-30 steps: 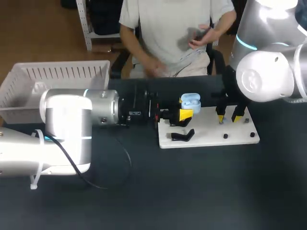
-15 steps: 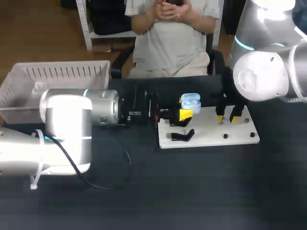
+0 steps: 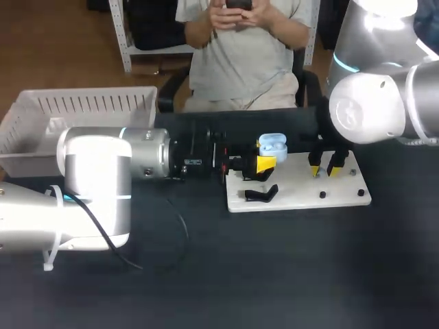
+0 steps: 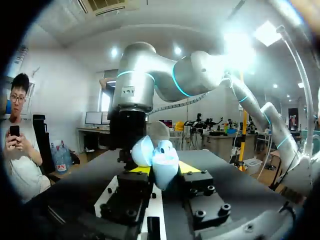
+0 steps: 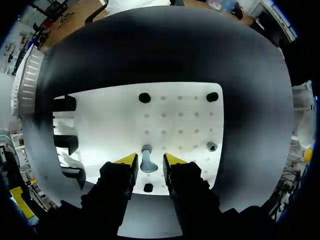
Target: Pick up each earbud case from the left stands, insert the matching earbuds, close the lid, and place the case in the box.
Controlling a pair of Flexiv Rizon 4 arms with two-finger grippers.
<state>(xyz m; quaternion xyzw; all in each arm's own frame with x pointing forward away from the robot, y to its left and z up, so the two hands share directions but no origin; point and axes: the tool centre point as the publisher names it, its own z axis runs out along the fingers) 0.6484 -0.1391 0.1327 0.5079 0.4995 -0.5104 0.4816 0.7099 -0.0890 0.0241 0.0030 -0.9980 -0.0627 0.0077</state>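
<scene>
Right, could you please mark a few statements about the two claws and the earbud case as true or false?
1. The left claw is shut on a light-blue earbud case. True.
2. The case's lid is closed. False: the lid stands open.
3. The right claw holds a second case. False: it is open and holds nothing, above the white board.
4. An earbud sits on the board between the right claw's open fingers. True.
</scene>
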